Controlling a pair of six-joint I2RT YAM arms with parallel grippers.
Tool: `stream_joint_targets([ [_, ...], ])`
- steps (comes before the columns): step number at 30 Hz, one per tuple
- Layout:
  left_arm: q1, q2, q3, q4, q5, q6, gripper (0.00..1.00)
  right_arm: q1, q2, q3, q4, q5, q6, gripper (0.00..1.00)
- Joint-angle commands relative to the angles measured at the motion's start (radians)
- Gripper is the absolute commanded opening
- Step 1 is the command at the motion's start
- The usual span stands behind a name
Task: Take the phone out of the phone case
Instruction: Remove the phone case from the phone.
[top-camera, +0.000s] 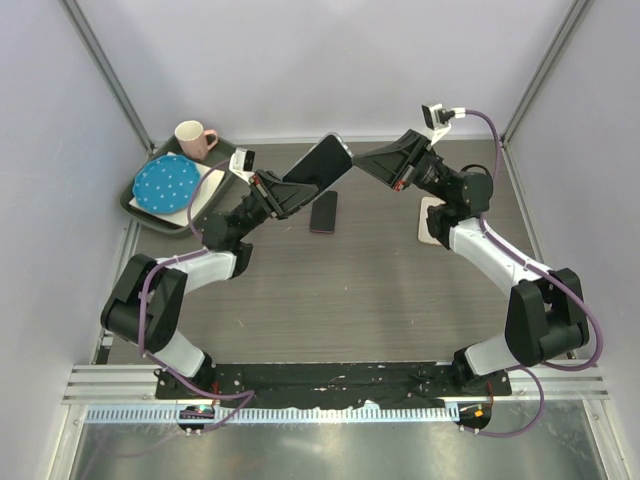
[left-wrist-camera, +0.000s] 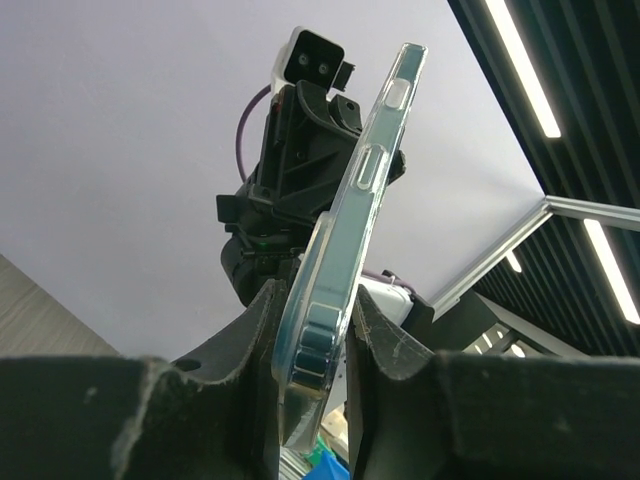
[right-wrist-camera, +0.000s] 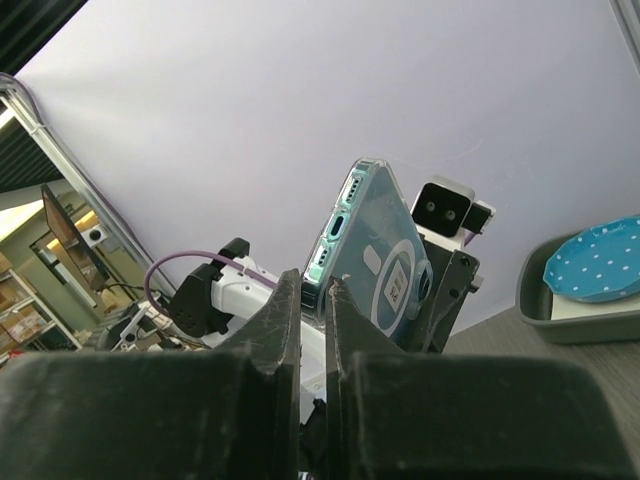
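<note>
L pincer (left-wrist-camera: 312, 305) is seen clamped on case (left-wrist-camera: 365, 170), which stands upright in its grip. R wrist: R pincer (right-wrist-camera: 313, 290) is closed together, case w/ phone (right-wrist-camera: 335, 228) inside just beyond it. Top: case is held aloft, tilted, btwn both pincers.

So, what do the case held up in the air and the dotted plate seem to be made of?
The case: clear, glossy plastic, perhaps a soft kind; its edge is see-through, with moulded buttons. The plate: blue with white dots and smooth; ceramic or melamine, the look leaves it open.
</note>
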Motion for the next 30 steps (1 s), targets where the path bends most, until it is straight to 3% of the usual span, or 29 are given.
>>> stream_joint_targets([
  [1, -0.092, 0.088, 0.03, -0.083, 0.03, 0.104, 0.0, 0.271, -0.018, 0.042, 0.395, -0.414, 0.083, 0.01],
  [22, -0.119, 0.134, 0.05, -0.05, 0.066, 0.127, 0.0, 0.318, 0.006, 0.051, 0.393, -0.431, 0.065, 0.01],
  [26, -0.104, 0.11, 0.052, -0.034, 0.086, 0.15, 0.0, 0.261, -0.007, 0.019, 0.395, -0.42, 0.028, 0.01],
  [30, -0.061, 0.073, 0.039, -0.031, 0.128, 0.191, 0.0, 0.1, -0.018, -0.03, 0.395, -0.4, 0.008, 0.01],
])
